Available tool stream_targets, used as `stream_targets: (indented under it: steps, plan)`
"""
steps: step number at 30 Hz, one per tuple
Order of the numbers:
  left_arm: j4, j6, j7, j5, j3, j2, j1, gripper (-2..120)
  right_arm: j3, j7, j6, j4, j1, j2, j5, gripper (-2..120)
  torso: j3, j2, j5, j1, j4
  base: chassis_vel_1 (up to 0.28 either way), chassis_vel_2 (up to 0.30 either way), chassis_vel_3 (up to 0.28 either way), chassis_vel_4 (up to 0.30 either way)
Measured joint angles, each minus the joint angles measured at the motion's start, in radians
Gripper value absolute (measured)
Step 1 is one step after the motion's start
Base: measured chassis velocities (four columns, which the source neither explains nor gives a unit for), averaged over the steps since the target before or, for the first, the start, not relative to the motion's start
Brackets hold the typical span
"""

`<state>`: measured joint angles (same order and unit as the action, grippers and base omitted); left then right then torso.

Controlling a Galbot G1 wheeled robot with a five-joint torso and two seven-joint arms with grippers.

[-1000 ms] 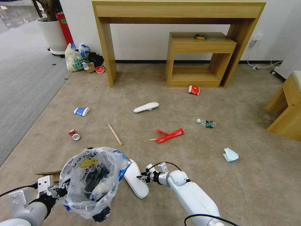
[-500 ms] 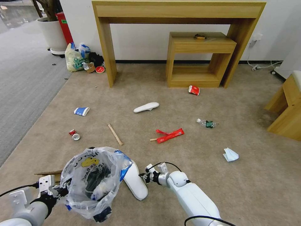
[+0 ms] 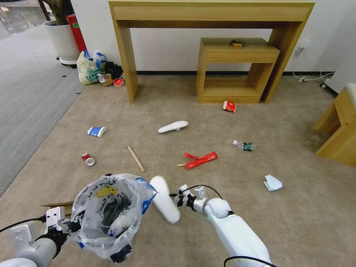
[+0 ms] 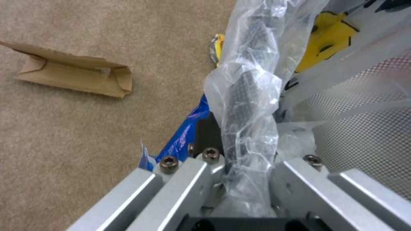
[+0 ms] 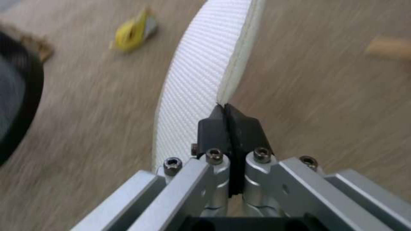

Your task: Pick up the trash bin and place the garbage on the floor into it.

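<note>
Above the beige carpet floor (image 3: 237,178), the left gripper (image 3: 68,225) clamps the rim of the trash bin (image 3: 111,215), a small black bin lined with crinkly clear plastic bearing blue patches and a yellow smiley. Beside it, the right gripper (image 3: 177,199) pinches the edge of a white foam insole (image 3: 163,198), tilted off the floor.

The trash bin (image 3: 109,215) sits left of the insole (image 3: 164,199), cardboard (image 3: 57,204) at its left.

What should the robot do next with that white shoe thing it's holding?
Probably swing it left over the trash bin. The right hand is pinched shut on the white foam insole's edge, lifted beside the bag's open mouth, while the left hand grips the rim.
</note>
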<state>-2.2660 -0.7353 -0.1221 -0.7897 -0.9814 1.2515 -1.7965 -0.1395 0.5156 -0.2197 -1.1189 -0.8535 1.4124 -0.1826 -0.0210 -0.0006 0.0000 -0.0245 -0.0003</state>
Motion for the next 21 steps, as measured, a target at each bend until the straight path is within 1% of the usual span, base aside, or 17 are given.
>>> stream_targets:
  steps: [2, 3, 4, 6, 7, 8, 10, 11, 12, 14, 16, 18, 20, 21]
  plan:
    - [0.006, 0.0, -0.002, 0.001, 0.003, -0.004, 0.004, 0, -0.017, -0.005, 0.003, -0.04, -0.001, -0.011, -0.006, 0, 0.0, 0.0, 0.0, 0.0, -0.0001, 0.0, 0.0, 0.0, 0.0]
    - [0.01, 0.0, -0.006, 0.002, 0.008, -0.007, 0.011, 0, -0.033, -0.008, 0.003, -0.088, -0.002, -0.024, -0.022, 0, 0.0, 0.0, 0.0, 0.0, -0.0001, 0.0, 0.0, 0.0, 0.0]
    - [0.01, 0.0, -0.006, 0.002, 0.008, -0.007, 0.011, 0, -0.033, -0.008, 0.003, -0.088, -0.002, -0.024, -0.022, 0, 0.0, 0.0, 0.0, 0.0, -0.0001, 0.0, 0.0, 0.0, 0.0]
    - [0.012, 0.0, -0.014, 0.002, 0.017, -0.012, 0.022, 0, -0.047, -0.012, -0.008, -0.178, 0.0, -0.047, -0.059, 0, 0.0, 0.0, 0.0, 0.0, -0.0002, 0.0, 0.0, 0.0, 0.0]
    - [0.014, 0.0, -0.019, 0.002, 0.021, -0.014, 0.027, 0, -0.048, -0.017, -0.012, -0.215, 0.003, -0.058, -0.077, 0, 0.0, 0.0, 0.0, 0.0, -0.0002, 0.0, 0.0, 0.0, 0.0]
    - [0.014, 0.0, -0.019, 0.002, 0.021, -0.014, 0.027, 0, -0.048, -0.017, -0.012, -0.215, 0.003, -0.058, -0.077, 0, 0.0, 0.0, 0.0, 0.0, -0.0002, 0.0, 0.0, 0.0, 0.0]
    - [0.019, 0.0, -0.034, 0.004, 0.029, -0.021, 0.035, 0, -0.04, -0.036, -0.016, -0.276, 0.013, -0.077, -0.122, 0, 0.0, 0.0, -0.0002, 0.0, -0.0002, 0.0, 0.0, 0.0, 0.0]
    - [0.025, 0.0, -0.042, 0.006, 0.034, -0.029, 0.042, 0, -0.023, -0.046, -0.018, -0.328, 0.026, -0.092, -0.161, 0, 0.0, 0.0, -0.0001, 0.0, -0.0002, 0.0, 0.0, 0.0, 0.0]
    - [0.025, 0.0, -0.042, 0.006, 0.034, -0.029, 0.042, 0, -0.023, -0.046, -0.018, -0.328, 0.026, -0.092, -0.161, 0, 0.0, 0.0, -0.0001, 0.0, -0.0002, 0.0, 0.0, 0.0, 0.0]
    - [0.03, 0.0, -0.047, 0.006, 0.038, -0.035, 0.047, 0, -0.009, -0.053, -0.021, -0.371, 0.045, -0.1, -0.188, 0, 0.0, 0.0, -0.0001, 0.0, -0.0001, 0.0, 0.0, 0.0, 0.0]
    - [0.031, 0.0, -0.051, 0.006, 0.046, -0.041, 0.054, 0, 0.031, -0.079, -0.046, -0.468, 0.105, -0.104, -0.253, 0, 0.0, 0.0, -0.0001, 0.0, -0.0001, 0.0, 0.0, 0.0, 0.0]
    - [0.031, 0.0, -0.052, 0.005, 0.048, -0.041, 0.056, 0, 0.041, -0.086, -0.053, -0.487, 0.119, -0.103, -0.268, 0, 0.0, 0.0, -0.0002, 0.0, 0.0, 0.0, 0.0, 0.0, 0.0]
    - [0.031, 0.0, -0.059, 0.003, 0.058, -0.044, 0.06, 0, 0.103, -0.121, -0.087, -0.57, 0.18, -0.096, -0.329, 0, 0.0, 0.0, -0.0003, 0.0, 0.0001, 0.0, 0.0, 0.0, 0.0]
    - [0.031, 0.0, -0.059, 0.003, 0.058, -0.044, 0.06, 0, 0.103, -0.121, -0.087, -0.57, 0.18, -0.096, -0.329, 0, 0.0, 0.0, -0.0003, 0.0, 0.0001, 0.0, 0.0, 0.0, 0.0]
